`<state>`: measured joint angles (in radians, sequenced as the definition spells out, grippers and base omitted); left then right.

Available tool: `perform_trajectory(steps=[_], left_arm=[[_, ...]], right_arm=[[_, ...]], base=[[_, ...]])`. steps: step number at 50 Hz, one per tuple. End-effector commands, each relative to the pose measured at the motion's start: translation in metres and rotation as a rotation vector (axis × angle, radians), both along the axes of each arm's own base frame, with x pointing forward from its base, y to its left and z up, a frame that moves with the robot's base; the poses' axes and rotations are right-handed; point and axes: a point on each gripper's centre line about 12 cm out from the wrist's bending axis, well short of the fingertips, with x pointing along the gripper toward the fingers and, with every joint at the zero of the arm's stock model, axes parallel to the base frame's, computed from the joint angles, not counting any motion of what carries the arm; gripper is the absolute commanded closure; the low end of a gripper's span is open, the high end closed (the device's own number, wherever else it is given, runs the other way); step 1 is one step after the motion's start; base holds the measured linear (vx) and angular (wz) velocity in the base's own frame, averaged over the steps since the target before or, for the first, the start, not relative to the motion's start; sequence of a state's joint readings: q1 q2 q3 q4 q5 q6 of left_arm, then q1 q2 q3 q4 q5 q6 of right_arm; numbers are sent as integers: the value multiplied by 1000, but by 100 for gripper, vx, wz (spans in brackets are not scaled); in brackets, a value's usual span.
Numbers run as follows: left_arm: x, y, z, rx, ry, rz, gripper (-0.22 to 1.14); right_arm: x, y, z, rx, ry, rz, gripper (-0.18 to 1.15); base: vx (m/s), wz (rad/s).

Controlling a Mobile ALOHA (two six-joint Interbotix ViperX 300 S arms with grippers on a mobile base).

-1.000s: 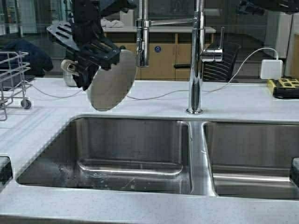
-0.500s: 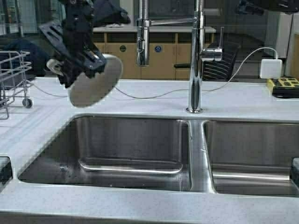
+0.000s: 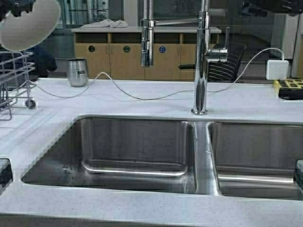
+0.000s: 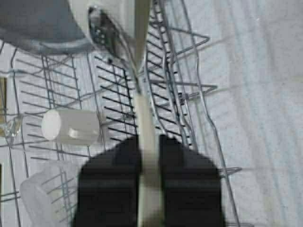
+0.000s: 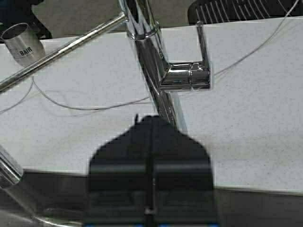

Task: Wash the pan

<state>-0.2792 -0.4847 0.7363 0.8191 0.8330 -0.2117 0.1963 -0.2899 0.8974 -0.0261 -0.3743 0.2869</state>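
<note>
Pan (image 3: 29,23) sits high at the far left in the high view, above the rack (image 3: 13,80). In the left wrist view, the left gripper (image 4: 149,156) pinches its handle. In the right wrist view, the right gripper (image 5: 150,142) is closed tight near the tap (image 5: 156,80).

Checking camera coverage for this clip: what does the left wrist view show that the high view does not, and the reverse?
Only the left wrist view shows the left gripper shut on the pan by its handle, and the dish rack's contents below: a white mug lying on its side and a clear container. Only the high view shows the double sink, the faucet, the steel cup and the cable along the counter. Both show the pan and the wire rack.
</note>
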Motion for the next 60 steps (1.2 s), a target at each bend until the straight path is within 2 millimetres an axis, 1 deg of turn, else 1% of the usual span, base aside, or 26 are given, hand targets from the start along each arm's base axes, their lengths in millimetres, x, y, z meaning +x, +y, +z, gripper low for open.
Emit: perform_trajectory(steps=[1,5,9,20,27,31,36,42,50,56,60], left_arm=[[-4,19,25,-35,-81,67,89],[-6,33,27,-34,-91,116,89],[-7,48,25,-31,-86,171,89],[-1,86,9,-40,-56,298,89],[5,92,-9,-38,3,317,89],[8,101,-21,-36,42,346,89],[10,111,-32,-60,64,379,89],[14,115,-47,-108,89,399,89],[11,127,-71,-130,161,454,89],[11,130,-84,-146,193,470,89],[9,137,-94,-149,225,497,89]], right_arm=[[4,1,14,11,-46,1,90],[4,1,15,10,-50,1,90],[5,2,16,9,-50,2,90],[5,2,16,9,-51,2,90],[4,1,14,7,-47,3,90],[4,1,14,9,-47,2,90],[4,1,14,6,-46,3,90],[4,1,13,8,-45,2,90],[4,1,13,7,-44,2,90],[3,1,13,6,-44,3,90],[4,1,13,8,-45,2,90]], base=[[0,0],[0,1],[0,0],[0,0],[0,0],[0,0],[0,0],[0,0],[0,0],[0,0],[0,0]])
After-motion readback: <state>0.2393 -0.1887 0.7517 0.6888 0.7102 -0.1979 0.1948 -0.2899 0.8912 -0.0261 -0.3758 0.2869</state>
